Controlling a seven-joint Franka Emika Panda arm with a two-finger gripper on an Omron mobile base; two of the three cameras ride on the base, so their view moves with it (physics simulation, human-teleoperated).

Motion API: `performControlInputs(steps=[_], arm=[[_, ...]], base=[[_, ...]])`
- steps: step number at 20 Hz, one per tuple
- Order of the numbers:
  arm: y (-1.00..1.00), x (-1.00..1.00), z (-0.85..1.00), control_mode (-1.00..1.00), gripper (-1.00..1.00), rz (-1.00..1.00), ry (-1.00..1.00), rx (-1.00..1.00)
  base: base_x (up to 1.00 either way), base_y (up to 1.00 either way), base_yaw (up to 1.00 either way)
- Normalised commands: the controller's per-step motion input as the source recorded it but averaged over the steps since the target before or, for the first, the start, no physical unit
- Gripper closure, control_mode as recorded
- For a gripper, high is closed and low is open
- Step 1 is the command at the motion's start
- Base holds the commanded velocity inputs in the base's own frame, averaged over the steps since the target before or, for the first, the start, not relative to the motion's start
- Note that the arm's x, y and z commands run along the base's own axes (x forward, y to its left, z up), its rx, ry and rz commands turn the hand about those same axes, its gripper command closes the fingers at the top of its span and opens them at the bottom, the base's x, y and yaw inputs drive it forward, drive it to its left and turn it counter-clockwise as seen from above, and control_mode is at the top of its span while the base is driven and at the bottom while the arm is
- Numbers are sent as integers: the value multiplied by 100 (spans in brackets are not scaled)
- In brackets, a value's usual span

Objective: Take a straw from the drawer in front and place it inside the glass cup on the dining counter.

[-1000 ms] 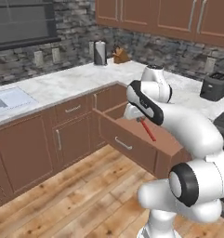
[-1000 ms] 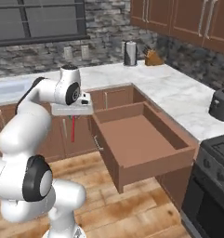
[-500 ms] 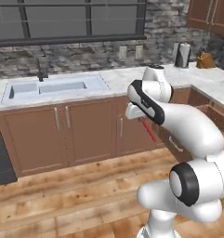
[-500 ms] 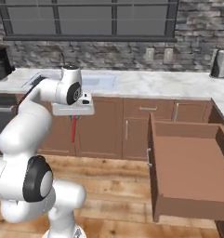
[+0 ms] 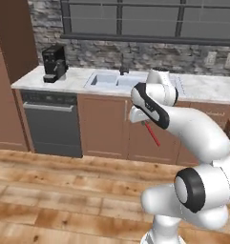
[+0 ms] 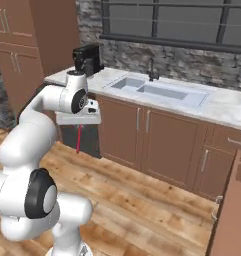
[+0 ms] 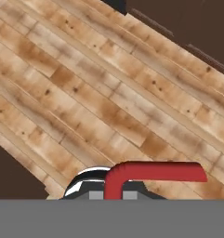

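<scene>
While clamped on the straw [image 5: 152,135], the hand [image 5: 144,122] hangs—open floor [image 5: 64,190] below.

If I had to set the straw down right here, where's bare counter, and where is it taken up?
Bare marble lies between the coffee machine and the sink, and on the counter right of the sink. The coffee machine crowds the corner by the tall cabinet. The claw is shut on the straw.
</scene>
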Motion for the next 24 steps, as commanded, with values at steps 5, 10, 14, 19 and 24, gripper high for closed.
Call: performControlInputs(steps=[5, 10, 14, 19, 24], arm=[[0, 0, 0, 100, 100, 0, 0, 0], [0, 0, 0, 100, 100, 0, 0, 0], [0, 0, 0, 100, 100, 0, 0, 0], [0, 0, 0, 100, 100, 0, 0, 0], [0, 0, 0, 100, 100, 0, 0, 0]], base=[[-6, 5, 69], [-5, 6, 67], [-4, 8, 66], [0, 6, 64], [0, 3, 62]])
